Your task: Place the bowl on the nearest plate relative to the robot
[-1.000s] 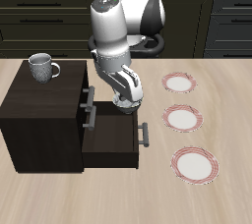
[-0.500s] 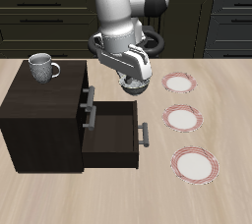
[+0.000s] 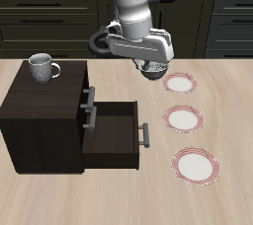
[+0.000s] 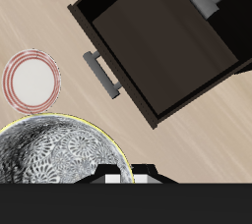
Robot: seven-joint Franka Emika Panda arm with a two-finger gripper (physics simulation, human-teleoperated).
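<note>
The tool (image 3: 152, 68) has swung away from above the open drawer (image 3: 111, 135) toward the plates, pinching the bowl (image 3: 152, 70) by its rim, in the air just short of the plate (image 3: 181, 84) farthest back. Light wooden table (image 3: 232, 111), dark cabinets behind; a grey mug (image 3: 41, 67) sits on the dark drawer unit (image 3: 40, 120).

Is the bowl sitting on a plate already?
No, the bowl is up in the air in the claw, and all three plates on the table are bare.
</note>
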